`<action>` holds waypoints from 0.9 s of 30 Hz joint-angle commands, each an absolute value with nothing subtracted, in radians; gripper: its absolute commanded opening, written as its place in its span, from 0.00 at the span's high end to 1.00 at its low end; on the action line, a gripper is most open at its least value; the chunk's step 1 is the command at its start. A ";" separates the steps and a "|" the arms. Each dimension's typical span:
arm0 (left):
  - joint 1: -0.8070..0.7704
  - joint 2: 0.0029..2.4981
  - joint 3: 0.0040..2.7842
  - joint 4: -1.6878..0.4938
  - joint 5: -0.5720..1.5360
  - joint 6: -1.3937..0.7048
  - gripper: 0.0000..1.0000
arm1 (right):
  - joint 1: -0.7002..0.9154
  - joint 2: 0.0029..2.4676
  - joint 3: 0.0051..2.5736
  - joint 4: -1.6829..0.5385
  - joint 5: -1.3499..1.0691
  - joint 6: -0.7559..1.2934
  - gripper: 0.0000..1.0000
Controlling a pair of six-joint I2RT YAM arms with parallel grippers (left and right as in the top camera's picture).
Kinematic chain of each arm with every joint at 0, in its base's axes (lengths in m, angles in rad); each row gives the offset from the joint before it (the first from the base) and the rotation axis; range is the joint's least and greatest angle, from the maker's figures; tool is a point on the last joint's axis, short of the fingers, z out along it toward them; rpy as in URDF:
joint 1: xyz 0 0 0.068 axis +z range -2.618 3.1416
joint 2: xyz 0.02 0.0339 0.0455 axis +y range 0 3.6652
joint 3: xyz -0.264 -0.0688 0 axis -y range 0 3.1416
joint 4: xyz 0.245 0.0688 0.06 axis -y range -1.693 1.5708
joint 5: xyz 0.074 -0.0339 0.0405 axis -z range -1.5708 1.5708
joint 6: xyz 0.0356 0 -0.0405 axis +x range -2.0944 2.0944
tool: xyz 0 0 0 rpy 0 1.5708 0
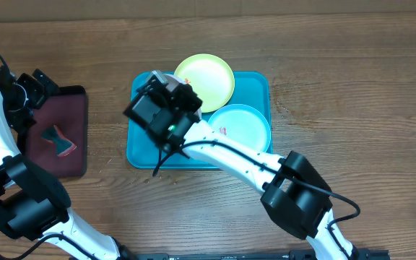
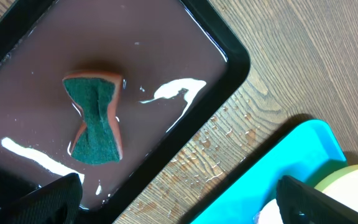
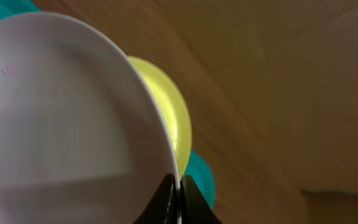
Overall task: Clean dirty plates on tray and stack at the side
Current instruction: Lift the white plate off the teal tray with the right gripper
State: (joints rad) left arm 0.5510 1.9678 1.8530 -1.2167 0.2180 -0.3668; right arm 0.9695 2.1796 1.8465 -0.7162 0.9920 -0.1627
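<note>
the right claw (image 3: pixel 178 190) is pressed together on the rim of the white plate (image 3: pixel 61 124), its two tips pinching the thin edge at the left end of the turquoise tray (image 1: pixel 260 79). holding by the rim leaves the plate's face bare, which suits a wipe. the plate looks tipped up on edge, though from overhead the arm hides most of it, so how far it is off the tray floor i cannot tell. the yellow-green plate (image 1: pixel 204 78) lies just behind it, overlapping the tray's far rim, and the mint-blue plate (image 1: pixel 240 126) rests flat in the right half, a small red smear near its left edge.

the left claw (image 2: pixel 179 186) hangs spread wide above the far left corner of the maroon tray (image 2: pixel 225 46), gripping nothing. the green-topped sponge (image 2: pixel 95 121) sits in a film of water there, pinched at its waist. judging by this, the next move calls for the right arm to set down the white plate while the left stays still. water beads on the bench (image 1: pixel 338 72) between the trays, so a slip is possible
</note>
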 commanded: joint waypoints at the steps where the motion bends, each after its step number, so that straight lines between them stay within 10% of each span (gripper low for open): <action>1: 0.545 1.969 1.864 -1.219 0.237 -0.367 0.00 | 0.997 2.143 1.872 -0.649 1.196 -0.342 0.96; 16: 0.545 1.969 1.864 -1.219 0.237 -0.367 0.00 | 1.055 2.143 1.872 -0.342 1.361 -0.767 0.96; 27: 0.545 1.969 1.864 -1.219 0.237 -0.367 0.00 | 1.014 2.143 1.871 -0.446 1.180 -0.309 0.96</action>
